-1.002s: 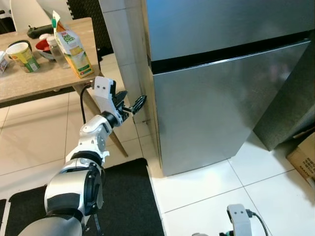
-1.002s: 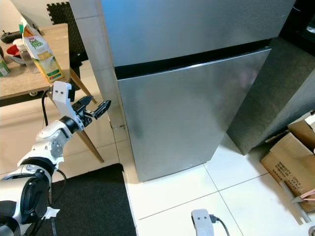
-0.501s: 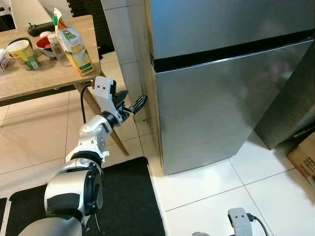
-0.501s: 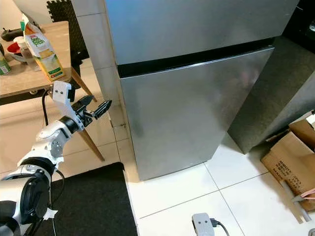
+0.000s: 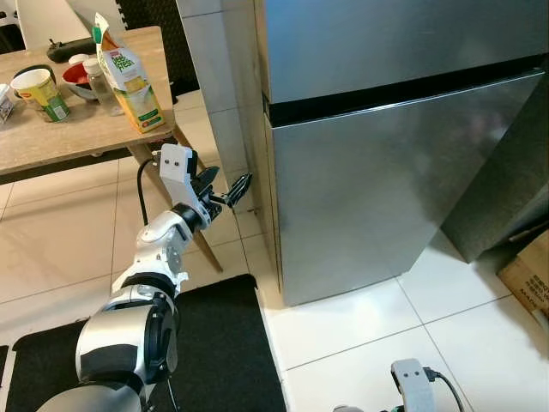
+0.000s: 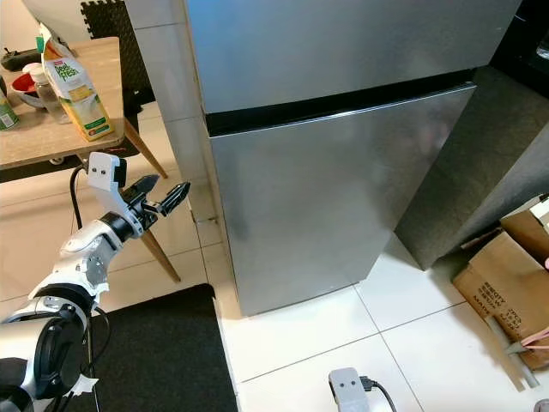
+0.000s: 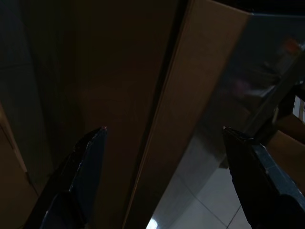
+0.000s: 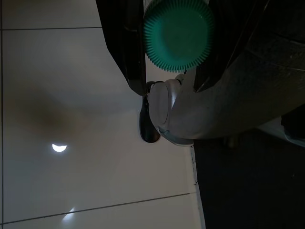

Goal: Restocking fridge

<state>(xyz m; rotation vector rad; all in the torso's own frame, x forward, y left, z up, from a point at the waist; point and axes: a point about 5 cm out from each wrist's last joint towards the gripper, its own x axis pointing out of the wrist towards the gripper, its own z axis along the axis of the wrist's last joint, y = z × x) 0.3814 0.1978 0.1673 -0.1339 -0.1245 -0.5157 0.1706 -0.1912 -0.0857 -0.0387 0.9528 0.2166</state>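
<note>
The steel fridge [image 5: 386,172] stands with both doors shut, a dark seam [image 5: 403,86] between them. My left gripper [image 5: 225,190] is open and empty, held just left of the lower door's left edge, level with its upper part. In the left wrist view the left gripper [image 7: 164,129] faces that edge, its fingers [image 7: 81,162] spread wide. My right gripper [image 8: 171,43] hangs low over the floor, shut on a bottle with a green ribbed cap [image 8: 178,28]. The right wrist housing [image 5: 412,382] shows at the bottom of the eye view.
A wooden table [image 5: 77,137] at the left carries a juice carton [image 5: 129,81], a clear bottle [image 5: 99,86], a red bowl [image 5: 73,77] and a cup [image 5: 41,90]. Its leg [image 5: 202,245] runs below my left arm. A black mat [image 5: 214,352] lies underfoot. Cardboard boxes [image 6: 506,275] sit at the right.
My left arm has dropped slightly and drawn back a little from the fridge edge, still open. The fridge doors stay shut.
</note>
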